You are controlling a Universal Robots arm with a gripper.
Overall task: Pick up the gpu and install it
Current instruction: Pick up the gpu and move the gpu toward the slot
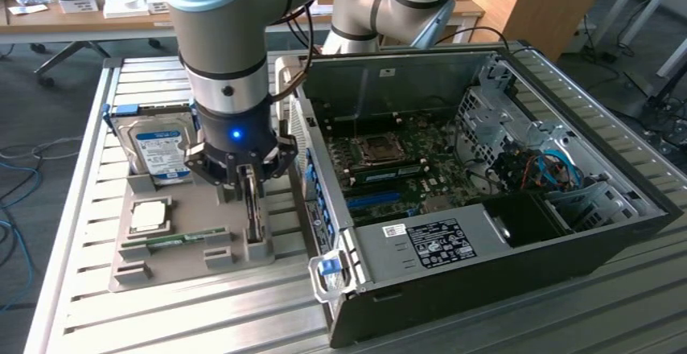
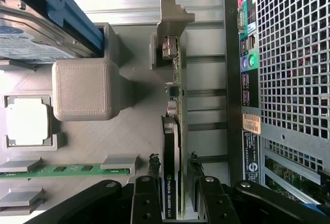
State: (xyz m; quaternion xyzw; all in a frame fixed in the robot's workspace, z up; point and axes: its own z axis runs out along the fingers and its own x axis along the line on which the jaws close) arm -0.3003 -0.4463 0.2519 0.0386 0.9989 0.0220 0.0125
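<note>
1. I see the gpu (image 1: 252, 209) standing on edge in a slot of the grey holder tray (image 1: 172, 257) on the counter (image 1: 161, 322), just beside the open computer case (image 1: 483, 169). Set upright like that, it gives both faces to a grasp from above.
2. The tray also holds the hard drive (image 1: 159, 149), the processor (image 1: 148, 216) and the RAM stick (image 1: 172, 241), each in its own seat and apart from the card.
3. The case lies on its side with the motherboard facing up, so I judge a card can go in from above.
4. The arm stands vertical over the tray, wrist pointing straight down, the gripper (image 1: 249, 189) low over the card.
5. In the wrist view the fingers (image 2: 153, 170) are parted and straddle the card, one on the cooler side, one on the board side. A sliver of gap shows, so I judge nothing is gripped yet.
</note>
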